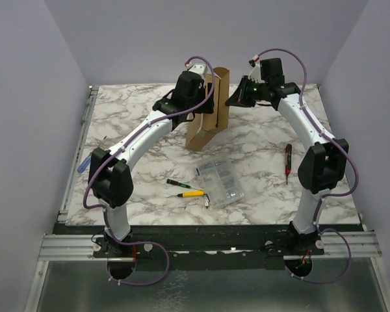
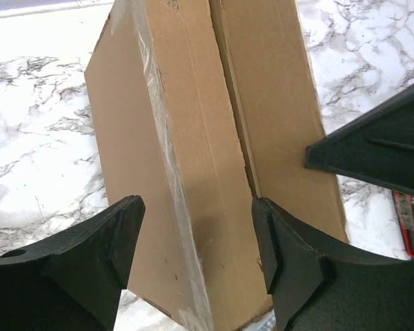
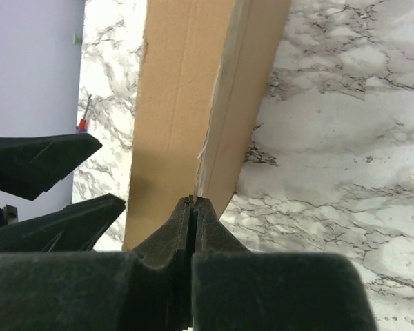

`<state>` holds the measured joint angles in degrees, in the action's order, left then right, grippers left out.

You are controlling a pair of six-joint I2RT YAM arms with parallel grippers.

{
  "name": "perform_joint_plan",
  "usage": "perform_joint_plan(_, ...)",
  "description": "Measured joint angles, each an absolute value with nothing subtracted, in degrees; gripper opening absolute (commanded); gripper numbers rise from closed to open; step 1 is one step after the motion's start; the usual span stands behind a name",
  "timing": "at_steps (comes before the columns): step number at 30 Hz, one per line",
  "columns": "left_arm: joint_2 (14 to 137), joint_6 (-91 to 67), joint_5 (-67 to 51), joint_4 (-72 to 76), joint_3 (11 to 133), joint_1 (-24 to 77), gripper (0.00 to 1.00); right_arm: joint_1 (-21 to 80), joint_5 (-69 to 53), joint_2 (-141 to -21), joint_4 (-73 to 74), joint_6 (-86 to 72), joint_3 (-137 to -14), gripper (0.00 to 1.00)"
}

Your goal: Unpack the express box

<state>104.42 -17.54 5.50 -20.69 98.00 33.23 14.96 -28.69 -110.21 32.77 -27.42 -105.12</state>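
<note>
The box stands on edge on the bench, toward its far side, with both arms reaching up to it. The left tool has its fingers apart, straddling the box's narrow side without clamping it. The right tool has its fingers pressed together at the flap's edge on the box's other side. I cannot tell whether a sliver of cardboard is pinched between them.

Nearer the arms than the box lie a clear case, a yellow-handled screwdriver and a red one. They are not clearly contents already out, so the unpacking may have barely begun. The inside of the box is hidden, so something may be in it.
</note>
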Motion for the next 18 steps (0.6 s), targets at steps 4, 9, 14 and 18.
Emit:
perform_joint_plan(4,106.7,-16.8,6.9,-21.1,99.0,33.2,0.72,15.0,-27.8,-110.2,34.0,-26.7,-105.6,0.00)
perform_joint_plan(9,109.0,-16.6,7.2,-22.4,98.8,32.6,0.69,15.0,-26.9,-110.2,34.5,-25.8,-105.7,0.00)
perform_joint_plan(14,109.1,-16.9,7.1,-21.4,97.8,30.4,0.69,15.0,-24.9,-110.2,36.5,-24.7,-106.7,0.00)
perform_joint_plan(18,108.1,-17.0,7.0,-20.5,95.8,27.5,0.68,15.1,-23.6,-110.2,37.4,-23.6,-108.1,0.00)
